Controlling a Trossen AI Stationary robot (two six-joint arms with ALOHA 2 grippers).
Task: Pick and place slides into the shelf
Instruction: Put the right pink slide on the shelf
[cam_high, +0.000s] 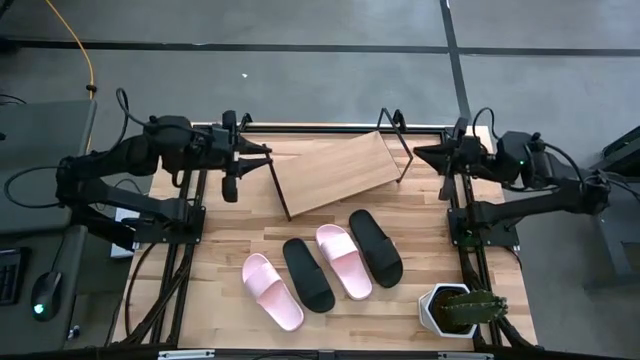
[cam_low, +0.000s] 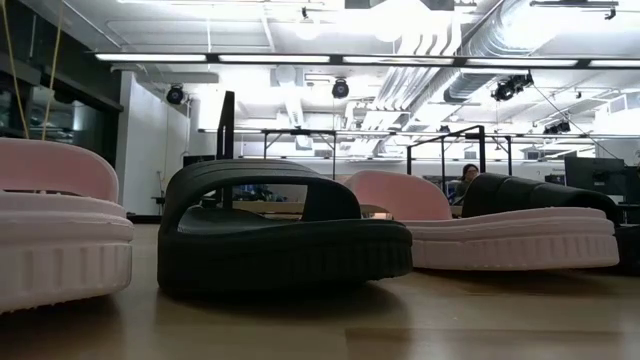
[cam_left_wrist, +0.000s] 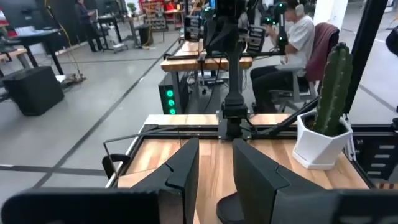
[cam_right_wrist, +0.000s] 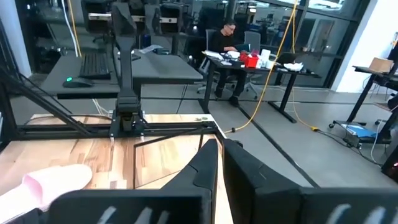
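On your bench (cam_high: 200, 300), a light wooden slatted top, four rubber slide sandals lie in a slanted row toward the front edge, none of them on the shelf. From the left side of the row you have a pale pink slide (cam_high: 272, 291), a black slide (cam_high: 307, 274), a second pale pink slide (cam_high: 343, 260) and a second black slide (cam_high: 375, 247), each just beside its neighbour. From table height, the first black one (cam_low: 280, 240) fills the middle, with pink ones on either side. The shelf (cam_high: 335, 172), a light wooden board tilted on a thin black wire frame, stands near the back edge at the middle, with nothing on it. Your left gripper (cam_high: 262, 152) hangs over the back left corner, just beside the shelf's left end; its jaws stand narrowly apart and hold nothing. Your right gripper (cam_high: 422, 154) hangs over the back right corner, near the shelf's right end; its jaws are closed together and empty. A green cactus in a white faceted pot (cam_high: 455, 307) sits at the front right corner. A seated person (cam_left_wrist: 292, 43) is visible in the room beyond.
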